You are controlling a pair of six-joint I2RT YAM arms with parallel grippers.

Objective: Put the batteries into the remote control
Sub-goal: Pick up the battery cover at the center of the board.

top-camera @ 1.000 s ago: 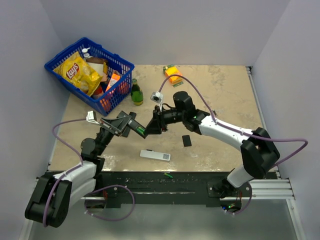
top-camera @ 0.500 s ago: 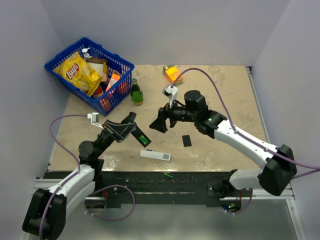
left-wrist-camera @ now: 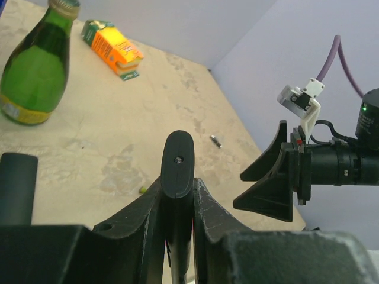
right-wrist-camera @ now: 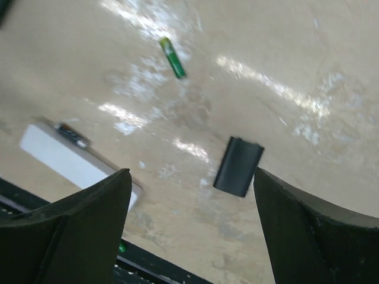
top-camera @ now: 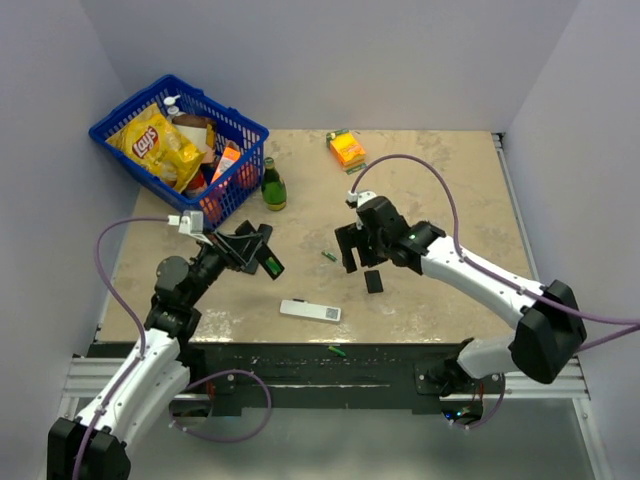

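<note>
Above the beige surface (top-camera: 450,200), the black remote control (left-wrist-camera: 177,160) is kept raised, pinched in the jaws of the left gripper (left-wrist-camera: 177,204), likely for loading. The right gripper (right-wrist-camera: 192,177), jaws spread, is poised over a battery cover (right-wrist-camera: 238,166) and a loose green battery (right-wrist-camera: 173,57).

L hand (top-camera: 250,250) clamps the black remote control (top-camera: 267,252) up-left of the white remote (top-camera: 310,311). R hand (top-camera: 355,252), jaws apart, hovers up-right of it. One green battery (top-camera: 328,257) lies on the tabletop (top-camera: 440,200) just above it, w/ a black cover (top-camera: 373,281) to its right.
</note>
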